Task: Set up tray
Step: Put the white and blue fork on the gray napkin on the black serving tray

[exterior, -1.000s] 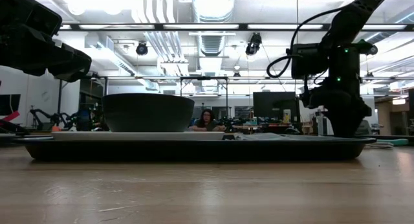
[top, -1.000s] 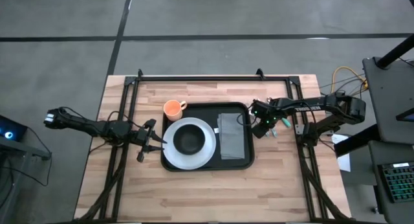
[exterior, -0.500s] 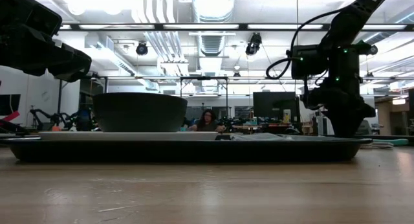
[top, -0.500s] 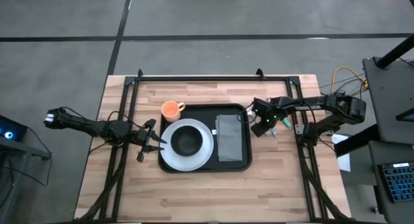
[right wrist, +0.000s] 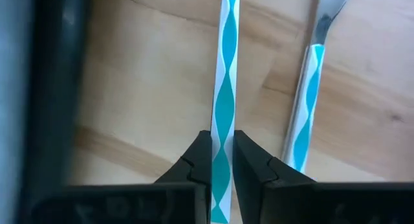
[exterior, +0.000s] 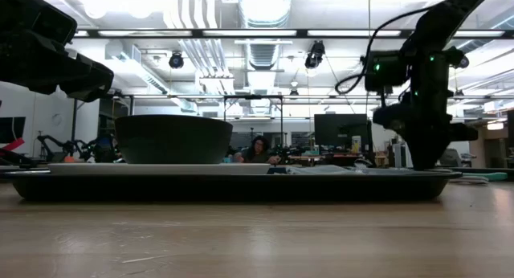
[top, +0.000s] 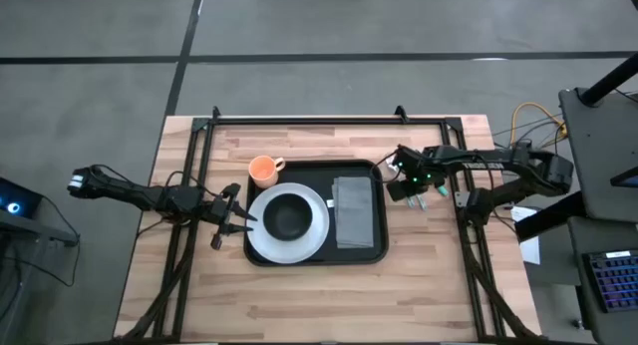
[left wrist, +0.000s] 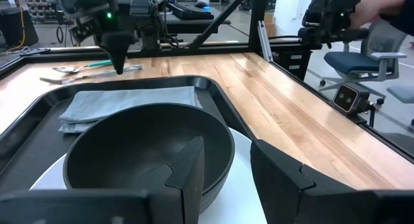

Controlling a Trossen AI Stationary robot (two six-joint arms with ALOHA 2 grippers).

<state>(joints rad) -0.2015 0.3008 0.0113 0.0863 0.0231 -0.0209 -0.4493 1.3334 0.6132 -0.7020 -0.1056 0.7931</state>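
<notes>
The tray (top: 375,213), flat and black with rounded corners and a low rim, sits mid-worktop (top: 319,295), with bare wood all round it, widest along the near edge. Just off its right rim, the right pincer (top: 403,192) is down at the wood, clamped on a teal-and-white striped handle (right wrist: 225,88). The left pincer (top: 235,216) waits at the tray's left rim, fingers (left wrist: 275,169) apart, beside the white plate (top: 261,235).

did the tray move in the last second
Yes. In the high view the tray has slid slightly left, toward the left gripper; the orange cup slid with it, measured against the table's black frame.
</notes>
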